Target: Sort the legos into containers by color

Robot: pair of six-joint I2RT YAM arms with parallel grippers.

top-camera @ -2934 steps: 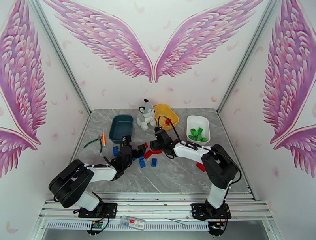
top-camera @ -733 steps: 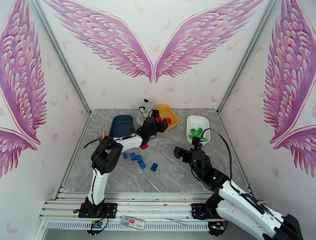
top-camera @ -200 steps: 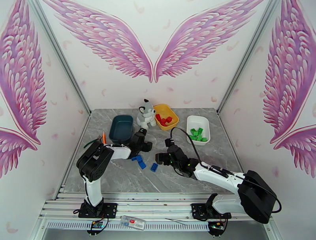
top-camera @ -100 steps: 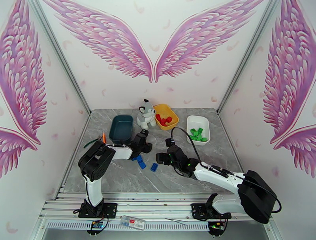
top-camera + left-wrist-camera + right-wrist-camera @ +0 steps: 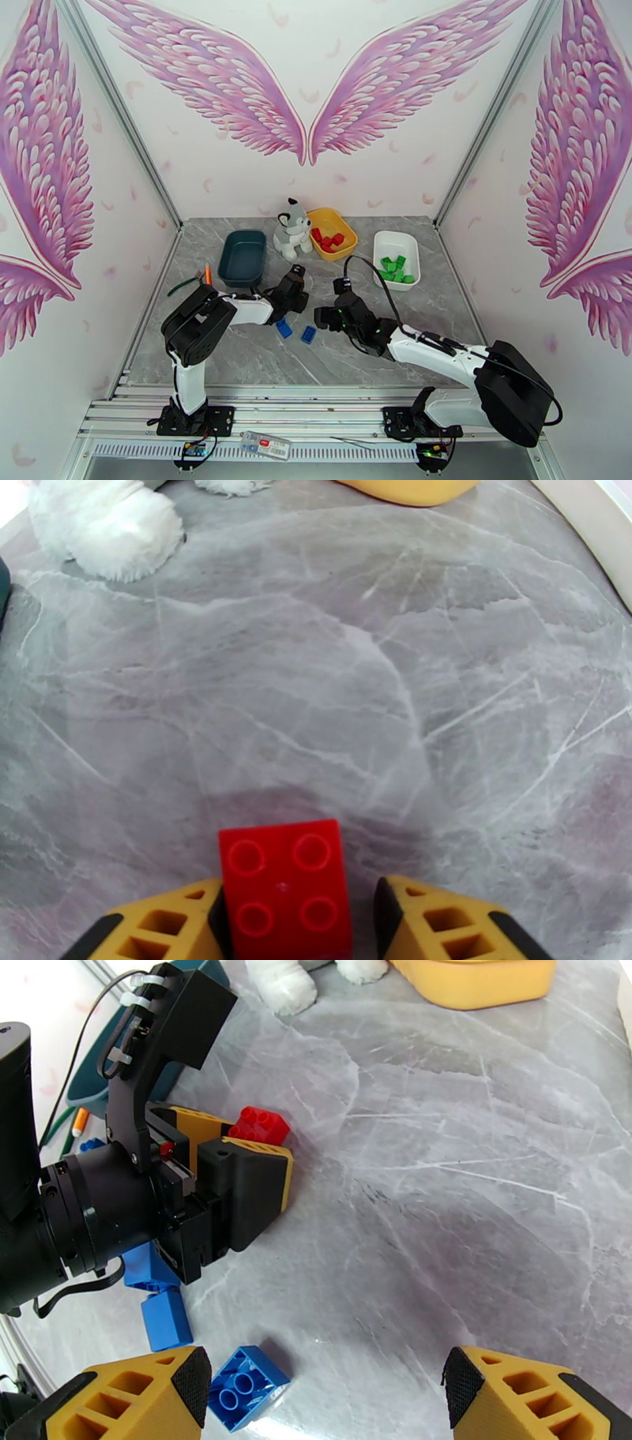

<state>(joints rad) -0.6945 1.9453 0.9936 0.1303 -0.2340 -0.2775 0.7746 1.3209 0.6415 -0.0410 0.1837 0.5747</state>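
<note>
A red lego [image 5: 283,879] lies on the marble table between the fingers of my left gripper [image 5: 295,287]. The left pad touches it and a thin gap shows on its right side. The right wrist view shows the same red lego [image 5: 261,1124] sticking out past those fingers. My right gripper [image 5: 324,1377] hovers wide open and holds nothing, with a blue lego [image 5: 249,1386] by its left fingertip. Two more blue legos [image 5: 283,329] lie near the left arm. The yellow tray [image 5: 345,229] holds red legos, the white tray [image 5: 395,240] holds green ones, and the teal tray [image 5: 243,257] stands at the back left.
A plush husky [image 5: 292,229] sits between the teal and yellow trays, and its white paw [image 5: 110,527] is ahead of the left gripper. Orange-and-green hand tools [image 5: 197,280] lie left of the teal tray. Bare marble stretches in front of the white tray.
My left gripper has slid a little to the right and its jaws have narrowed around the red lego. The right arm has barely moved.
</note>
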